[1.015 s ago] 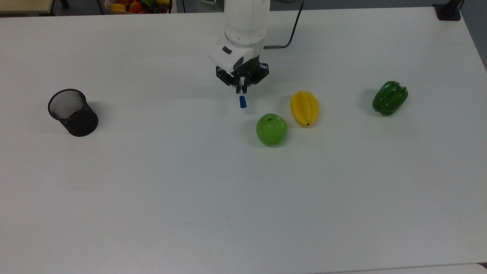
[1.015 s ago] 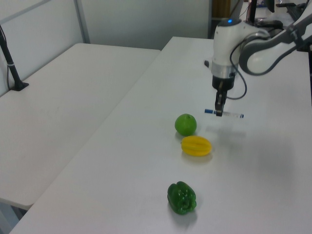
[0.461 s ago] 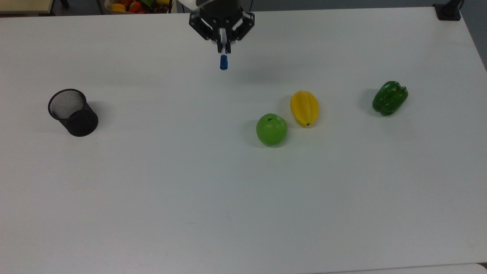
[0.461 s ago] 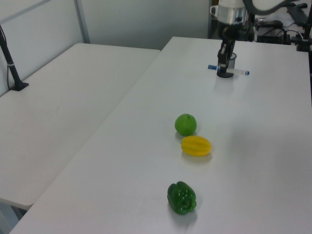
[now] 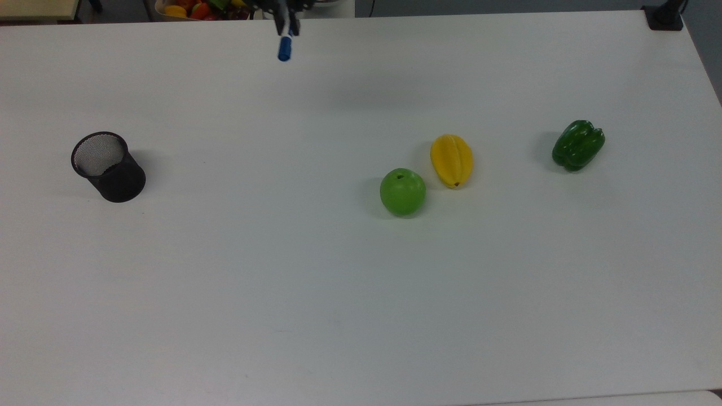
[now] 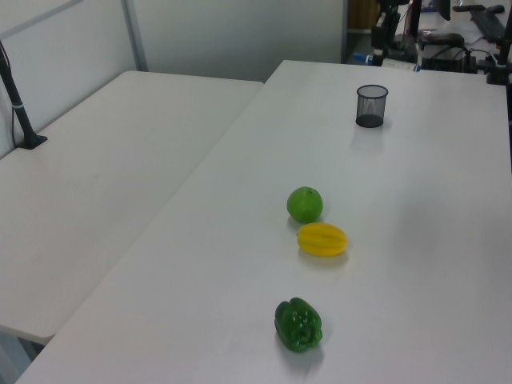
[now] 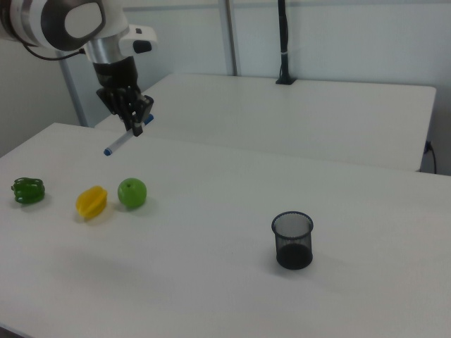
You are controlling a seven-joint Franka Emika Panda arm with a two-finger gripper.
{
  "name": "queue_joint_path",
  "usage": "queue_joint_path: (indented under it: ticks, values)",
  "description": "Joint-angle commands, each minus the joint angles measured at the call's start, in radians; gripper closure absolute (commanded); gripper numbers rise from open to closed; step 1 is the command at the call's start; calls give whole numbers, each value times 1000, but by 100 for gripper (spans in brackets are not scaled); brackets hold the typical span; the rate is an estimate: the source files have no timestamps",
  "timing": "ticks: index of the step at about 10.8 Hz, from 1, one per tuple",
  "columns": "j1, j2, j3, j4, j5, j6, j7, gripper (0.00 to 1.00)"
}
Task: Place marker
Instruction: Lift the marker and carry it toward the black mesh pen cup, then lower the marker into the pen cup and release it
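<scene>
Fingers [image 7: 132,121]: pinched round the marker [image 7: 127,139] mid-barrel, high above the table [image 5: 338,282].
Marker: tilted, well apart from mesh cup [image 7: 292,241].
Apple [image 7: 132,193]: far side from cup.
Tip: prob. centre over cup rim, stand marker upright before letting go.

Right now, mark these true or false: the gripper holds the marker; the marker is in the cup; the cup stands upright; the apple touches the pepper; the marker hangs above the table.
1. The gripper holds the marker: true.
2. The marker is in the cup: false, it is in the gripper, far from the cup.
3. The cup stands upright: true.
4. The apple touches the pepper: false, the yellow fruit lies between them.
5. The marker hangs above the table: true.
</scene>
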Motion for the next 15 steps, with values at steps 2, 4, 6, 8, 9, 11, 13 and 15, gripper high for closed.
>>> queue_joint_path:
  ticks: [2,4,6,8,9,11,13,15]
  values:
    - [0,-37,-134,-16,22,109,-107,100]
    - [-32,-29,-166,-58,19,263,-109,100]
    - [-67,-20,-169,-129,4,424,-147,100]
    - [-89,16,-203,-181,2,586,-193,100]
    - [-103,42,-213,-203,4,675,-194,100]
    - [-130,99,-240,-256,8,905,-190,100]
    - [-156,139,-240,-334,19,1109,-183,100]
    - [-167,184,-240,-382,31,1280,-177,100]
